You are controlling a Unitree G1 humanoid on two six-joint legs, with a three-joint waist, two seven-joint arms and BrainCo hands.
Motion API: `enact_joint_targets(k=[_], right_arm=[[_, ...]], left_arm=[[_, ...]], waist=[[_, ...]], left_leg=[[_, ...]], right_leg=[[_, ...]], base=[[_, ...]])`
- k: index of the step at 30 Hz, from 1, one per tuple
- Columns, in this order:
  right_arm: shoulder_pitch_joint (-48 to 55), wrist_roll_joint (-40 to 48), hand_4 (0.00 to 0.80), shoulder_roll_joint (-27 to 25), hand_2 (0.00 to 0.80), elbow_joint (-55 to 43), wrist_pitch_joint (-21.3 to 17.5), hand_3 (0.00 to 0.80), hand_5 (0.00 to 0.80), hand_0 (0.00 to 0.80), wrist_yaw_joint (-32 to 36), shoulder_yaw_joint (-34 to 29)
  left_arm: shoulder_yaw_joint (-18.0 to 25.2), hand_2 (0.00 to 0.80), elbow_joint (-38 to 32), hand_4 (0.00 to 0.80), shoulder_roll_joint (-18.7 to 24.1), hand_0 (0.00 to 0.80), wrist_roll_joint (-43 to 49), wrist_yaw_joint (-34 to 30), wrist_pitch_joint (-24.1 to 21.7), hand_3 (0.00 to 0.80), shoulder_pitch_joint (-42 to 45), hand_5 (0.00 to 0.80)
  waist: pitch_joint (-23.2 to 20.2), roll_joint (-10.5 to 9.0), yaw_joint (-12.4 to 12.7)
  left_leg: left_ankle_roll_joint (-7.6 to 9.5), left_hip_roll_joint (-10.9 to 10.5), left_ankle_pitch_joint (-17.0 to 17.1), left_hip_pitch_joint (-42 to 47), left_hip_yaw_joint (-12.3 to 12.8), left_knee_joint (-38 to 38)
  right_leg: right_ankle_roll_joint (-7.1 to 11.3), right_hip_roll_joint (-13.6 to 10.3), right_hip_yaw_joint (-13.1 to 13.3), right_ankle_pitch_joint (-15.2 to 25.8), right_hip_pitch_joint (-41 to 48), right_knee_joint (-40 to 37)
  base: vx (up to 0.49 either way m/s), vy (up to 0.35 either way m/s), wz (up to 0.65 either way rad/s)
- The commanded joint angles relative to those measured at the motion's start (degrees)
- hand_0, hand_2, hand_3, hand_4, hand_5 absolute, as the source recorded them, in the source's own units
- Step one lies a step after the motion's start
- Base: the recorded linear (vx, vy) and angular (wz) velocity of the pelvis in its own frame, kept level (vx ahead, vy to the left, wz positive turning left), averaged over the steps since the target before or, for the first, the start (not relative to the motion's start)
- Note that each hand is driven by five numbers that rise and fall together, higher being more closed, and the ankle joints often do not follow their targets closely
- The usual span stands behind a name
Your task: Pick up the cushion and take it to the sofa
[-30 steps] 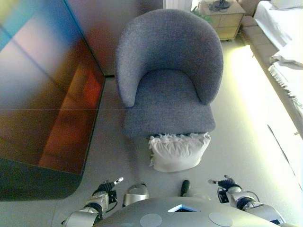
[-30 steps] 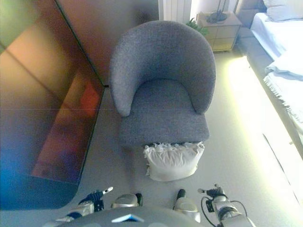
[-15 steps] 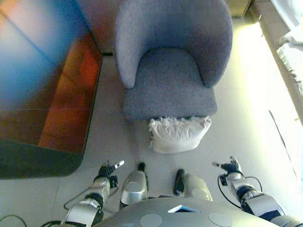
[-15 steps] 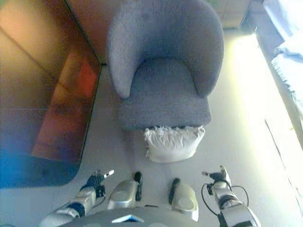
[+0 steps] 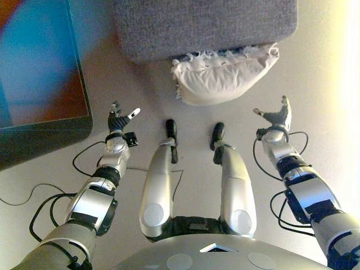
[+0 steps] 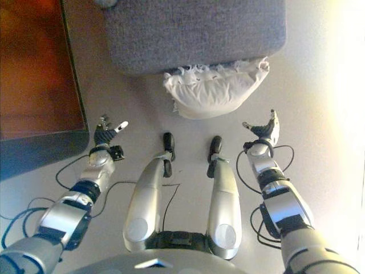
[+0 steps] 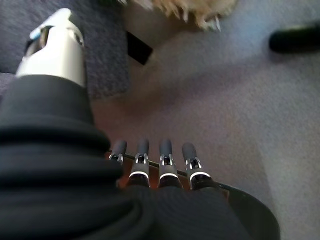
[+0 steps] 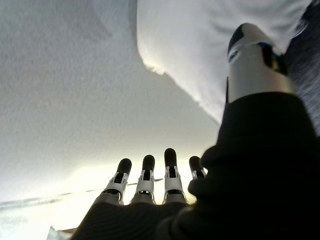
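A white cushion (image 5: 225, 76) with a frilled edge lies on the floor against the front of the grey armchair (image 5: 205, 25). It also shows in the right eye view (image 6: 214, 89) and in the right wrist view (image 8: 200, 45). My left hand (image 5: 119, 120) is open, low over the floor, to the left of the cushion and apart from it. My right hand (image 5: 275, 115) is open, to the right of the cushion and apart from it. Both hands hold nothing.
A dark glossy panel (image 5: 39, 73) with a dark edge stands at the left. Black cables (image 5: 34, 197) lie on the floor by my left arm. Pale carpet (image 5: 320, 84) spreads to the right of the armchair.
The camera has tipped down and closer, so the armchair back has left the view. Both arms have reached forward, hands now on either side of the cushion.
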Motion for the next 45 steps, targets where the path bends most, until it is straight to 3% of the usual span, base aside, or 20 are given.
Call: enact_joint_targets(k=[1,10,11,13,15,19,20,26,29,30,31,32,33,34,35,36,37,38,39,45], right_arm=[[-1.8,-0.2,0.0,-3.2,0.0,-3.9,-2.6,0.0,0.0,0.0,-4.0,1.9],[-9.7,0.3,0.0,-4.5,0.0,-7.9,-3.9,0.0,0.0,0.0,-10.8,3.6],[-11.5,1.5,0.0,-4.1,0.0,-7.0,-1.1,0.0,0.0,0.0,-11.6,3.9],[-12.7,-3.7,0.0,-4.8,0.0,-5.2,-4.3,0.0,0.0,0.0,-11.2,3.7],[-14.5,-0.7,0.0,-6.3,0.0,-6.3,-3.5,0.0,0.0,0.0,-11.5,5.4],[-17.8,-1.1,0.0,-10.8,0.0,-5.9,-3.3,0.0,0.0,0.0,-9.4,5.4],[-18.4,0.5,0.0,-12.1,0.0,-6.5,-6.2,0.0,0.0,0.0,-7.1,6.0],[-19.9,6.4,0.0,-18.5,0.0,-5.8,-10.0,0.0,0.0,0.0,-1.2,5.9],[-22.7,7.8,0.0,-20.2,0.0,-5.8,-10.2,0.0,0.0,0.0,0.2,6.9],[-23.7,7.7,0.0,-20.5,0.0,-5.9,-9.9,0.0,0.0,0.0,0.4,7.5],[-25.9,8.3,0.0,-20.7,0.0,-4.4,-10.9,0.0,0.0,0.0,1.4,9.1],[-28.2,8.3,0.0,-20.8,0.0,-3.1,-11.1,0.0,0.0,0.0,2.4,10.3],[-29.2,8.3,0.0,-21.2,0.0,-2.6,-11.4,0.0,0.0,0.0,3.6,10.8],[-30.3,8.4,0.0,-21.5,0.0,-3.0,-11.2,0.0,0.0,0.0,3.9,12.1],[-31.0,8.6,0.0,-21.3,0.0,-2.9,-11.5,0.0,0.0,0.0,4.4,12.7],[-31.7,8.5,0.0,-21.0,0.0,-3.2,-11.7,0.0,0.0,0.0,4.9,13.0],[-32.6,8.8,0.0,-20.9,0.0,-2.8,-12.3,0.0,0.0,0.0,6.2,13.0],[-33.4,9.0,0.0,-21.2,0.0,-3.1,-12.1,0.0,0.0,0.0,7.0,13.1],[-34.4,9.2,0.0,-21.0,0.0,-3.4,-11.8,0.0,0.0,0.0,7.9,13.3],[-40.3,13.1,0.0,-22.4,0.0,-1.3,-13.8,0.0,0.0,0.0,18.0,15.5]], left_arm=[[0.1,0.0,-3.0,0.0,-0.8,0.0,0.2,3.1,-2.3,0.0,-2.5,0.0],[-3.0,0.0,-5.8,0.0,-1.5,0.0,-0.4,3.8,-6.4,0.0,-9.5,0.0],[-3.4,0.0,-5.9,0.0,-1.9,0.0,-1.4,3.2,-6.7,0.0,-10.7,0.0],[-4.0,0.0,-6.8,0.0,-1.8,0.0,-4.2,1.4,-7.1,0.0,-12.4,0.0],[-4.5,0.0,-8.5,0.0,-0.7,0.0,-6.7,-2.2,-6.1,0.0,-14.2,0.0],[-6.7,0.0,-11.1,0.0,2.2,0.0,-10.4,-6.9,-3.8,0.0,-19.0,0.0],[-7.4,0.0,-11.8,0.0,3.0,0.0,-11.2,-7.5,-3.5,0.0,-20.2,0.0],[-8.9,0.0,-13.6,0.0,7.8,0.0,-14.5,-13.7,-0.8,0.0,-25.7,0.0],[-10.1,0.0,-13.3,0.0,8.7,0.0,-13.2,-16.3,0.0,0.0,-27.5,0.0],[-10.8,0.0,-12.7,0.0,8.8,0.0,16.8,6.7,4.1,0.0,-28.1,0.0],[-13.7,0.0,-8.5,0.0,11.4,0.0,12.3,4.0,2.3,0.0,-31.9,0.0],[-14.1,0.0,-5.9,0.0,12.5,0.0,14.9,2.2,-8.6,0.0,-34.5,0.0],[-14.3,0.0,-5.4,0.0,13.0,0.0,13.7,0.8,-8.5,0.0,-35.4,0.0],[-14.7,0.0,-6.8,0.0,13.2,0.0,-21.6,-21.7,3.9,0.0,-35.7,0.0],[-12.1,0.0,-7.0,0.0,10.1,0.0,-20.6,-26.1,-1.2,0.0,-33.8,0.0],[-12.4,0.0,-6.4,0.0,9.5,0.0,-7.6,-16.7,-3.8,0.0,-33.1,0.0],[-13.2,0.0,-5.1,0.0,9.8,0.0,-8.4,-18.5,-6.0,0.0,-32.6,0.0],[-12.6,0.0,-5.3,0.0,9.6,0.0,-20.1,-29.9,-5.3,0.0,-31.9,0.0],[-11.5,0.0,-5.2,0.0,8.5,0.0,-19.9,-32.9,-7.0,0.0,-30.7,0.0],[-10.2,0.0,-7.4,0.0,11.7,0.0,-25.0,-39.5,-3.8,0.0,-28.7,0.0]], waist=[[-0.2,0.04,-0.8],[-0.2,-0.18,-1.3],[-0.2,0.07,-1.1],[-0.2,-0.07,-1.1],[-0.2,-0.59,-1.2],[-0.2,-2.11,-1.3],[-0.2,-2.77,-1.3],[-0.2,-5.66,-1.6],[-0.2,-5.96,-1.7],[-0.2,-6.05,-1.8],[-0.2,-6.09,-1.9],[-0.2,-5.93,-2.0],[-0.2,-5.84,-2.1],[-0.2,-5.44,-2.1],[-0.2,-5.29,-2.2],[-0.2,-5.32,-2.4],[-0.2,-5.28,-2.1],[-0.2,-5.21,-1.9],[-0.2,-5.33,-1.9],[-0.2,-4.2,-0.8]], left_leg=[[0.47,-1.4,2.8,-4.9,-3.3,-2.0],[0.44,-1.4,1.0,-17.6,-4.9,4.2],[0.36,-1.6,0.8,-18.8,-5.1,5.0],[0.23,-1.5,0.5,-21.4,-5.4,6.2],[0.03,-1.6,0.3,-23.7,-5.8,7.0],[-0.61,-1.5,0.1,-27.3,-6.9,7.1],[-0.78,-1.6,0.1,-28.0,-7.3,7.0],[-1.69,-1.4,-0.3,-32.4,-8.8,7.3],[-2.03,-1.4,-0.7,-33.9,-9.1,7.3],[-2.11,-1.4,-1.0,-34.3,-9.0,7.6],[-2.29,-1.2,-0.6,-34.8,-9.2,7.2],[-2.62,-0.9,-0.6,-34.9,-9.0,7.1],[-2.75,-0.8,-0.8,-35.1,-8.9,7.2],[-3.12,-0.7,-0.9,-35.3,-8.9,7.2],[-3.16,-0.8,-0.9,-35.6,-8.7,7.2],[-3.5,-0.8,-1.0,-35.7,-8.9,6.9],[-3.73,-0.7,-1.0,-35.8,-9.3,6.3],[-3.87,-0.6,-0.9,-35.7,-9.4,5.6],[-3.84,-0.6,-1.1,-35.9,-9.3,5.6],[-4.55,-0.4,-0.9,-37.2,-9.9,5.1]], right_leg=[[2.38,0.4,0.4,-0.7,-2.5,0.7],[1.54,1.1,1.6,-1.5,-15.6,8.3],[1.54,0.7,1.6,-1.6,-17.1,9.6],[1.57,0.7,1.6,-1.5,-19.6,10.9],[1.92,0.4,1.5,-1.2,-21.5,11.3],[2.62,1.1,1.2,-0.6,-24.2,10.9],[2.93,1.3,1.0,-0.3,-24.4,10.3],[3.92,1.1,-0.8,0.8,-27.3,9.2],[4.17,0.8,-1.4,1.0,-28.8,8.9],[4.2,0.7,-1.5,0.7,-29.2,9.0],[4.18,0.8,-1.6,0.8,-29.7,9.0],[4.1,0.6,-1.6,0.5,-30.2,9.2],[3.95,0.6,-1.6,0.2,-30.3,9.2],[4.14,0.5,-1.4,-0.3,-30.9,9.7],[4.14,0.5,-1.5,-0.1,-31.1,9.4],[4.32,0.5,-1.7,0.0,-31.3,8.9],[4.52,0.4,-1.8,-0.1,-31.5,8.6],[4.7,0.3,-1.8,-0.1,-31.6,8.2],[4.71,0.3,-2.0,-0.2,-31.6,8.0],[4.84,-0.1,-2.5,-0.4,-33.2,8.2]], base=[[-0.045,-0.027,-0.05],[-0.035,-0.042,-0.02],[-0.019,-0.011,0.03],[-0.017,-0.006,0.02],[-0.01,-0.022,-0.01],[-0.029,-0.092,-0.05],[-0.018,-0.16,-0.18],[0.005,-0.159,-0.1],[0.005,-0.086,0.03],[0.0,0.0,0.0],[-0.007,0.043,-0.06],[-0.019,0.071,-0.04],[-0.001,0.077,-0.05],[-0.008,0.019,-0.05],[-0.016,-0.015,-0.04],[-0.026,-0.061,-0.02],[-0.013,-0.044,0.02],[0.003,-0.053,0.03],[0.006,-0.05,0.01],[0.016,-0.006,-0.03]])
